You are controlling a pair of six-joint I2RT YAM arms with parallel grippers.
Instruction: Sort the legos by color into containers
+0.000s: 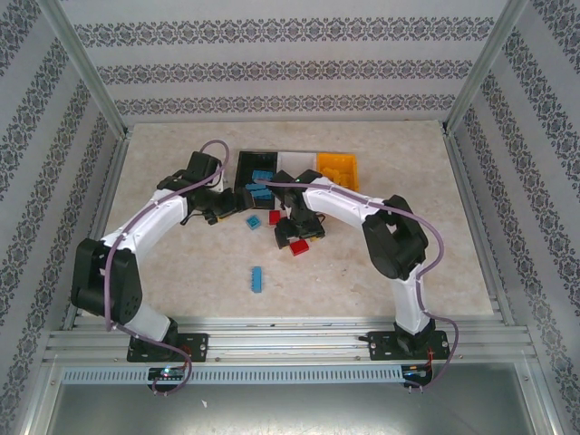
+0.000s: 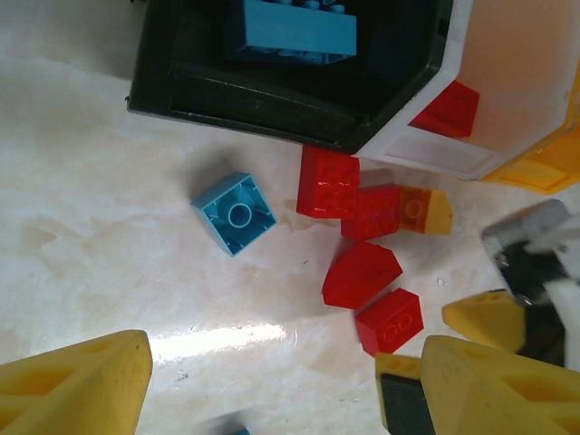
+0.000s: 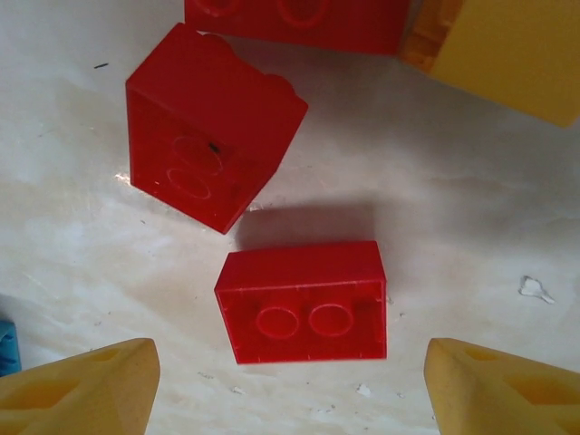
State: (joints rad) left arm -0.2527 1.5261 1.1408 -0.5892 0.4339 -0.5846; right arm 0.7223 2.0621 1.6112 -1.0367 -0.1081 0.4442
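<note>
The right jaws are standing wide and empty, their yellow fingertips (image 3: 77,390) flanking a red lego (image 3: 304,304) that is lying on the surface (image 3: 471,236) just above them in the frame, its long axis running left to right along the line between the tips. The left jaws are gaping empty too, hanging below a blue lego (image 2: 234,213) near the black container (image 2: 272,104). The frame's lower edge is cutting off both pairs of tips, so their height is proving hard to judge

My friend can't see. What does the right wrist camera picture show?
A red brick lies flat on the pale table, lined up between the open right end effector's yellow fingertips. A second red brick sits tilted just beyond it, not touching.
</note>
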